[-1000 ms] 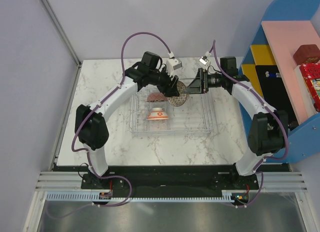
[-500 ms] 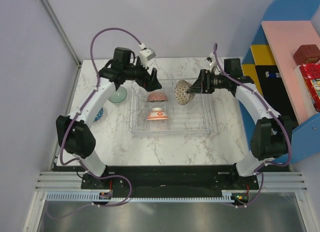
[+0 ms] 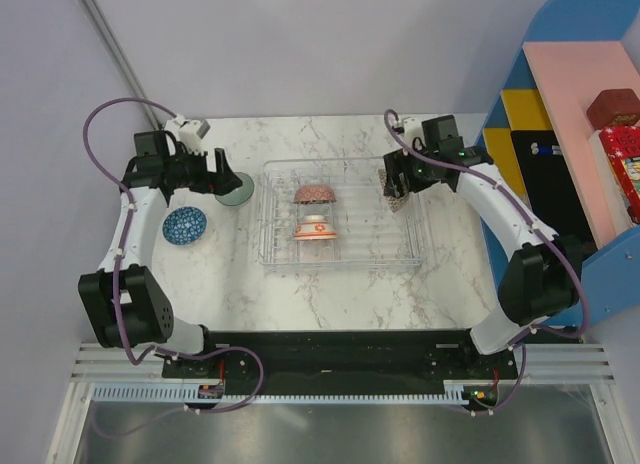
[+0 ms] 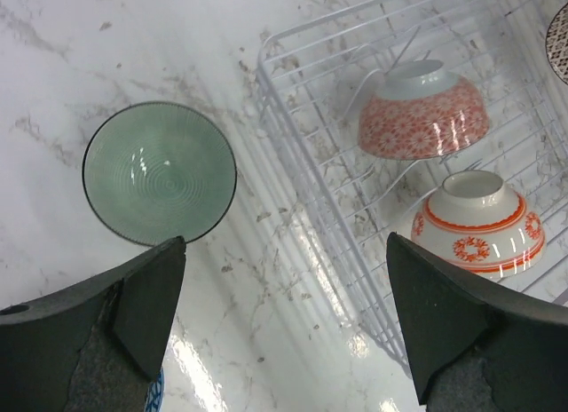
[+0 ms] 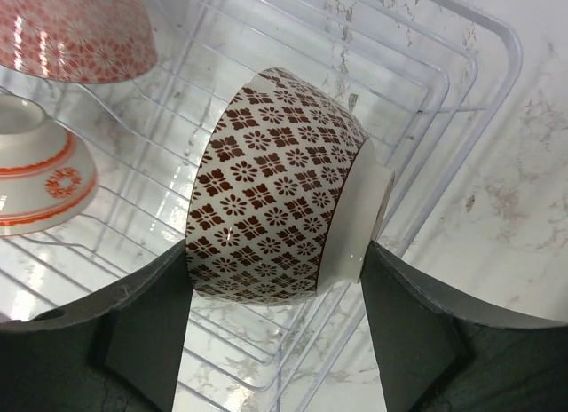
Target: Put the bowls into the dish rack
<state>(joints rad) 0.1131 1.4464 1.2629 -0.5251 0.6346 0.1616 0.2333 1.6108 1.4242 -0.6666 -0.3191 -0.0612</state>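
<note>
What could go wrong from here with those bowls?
1. The right tool holds the lattice bowl on its side over the right end of the dish rack. If it is released badly, the bowl might roll or catch on the rim.
2. The left tool hangs open near the green bowl, which sits mouth-up on the table beside the rack. A sloppy grab could shove it into the rack.

Glossy ceramic bowls — clear shiny plastic rack — polished marble table.

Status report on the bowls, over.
Left hand open by green bowl. Right hand gripping lattice bowl at rack's right end. Red bowl, orange bowl racked, blue bowl on table. Nothing blocking.
</note>
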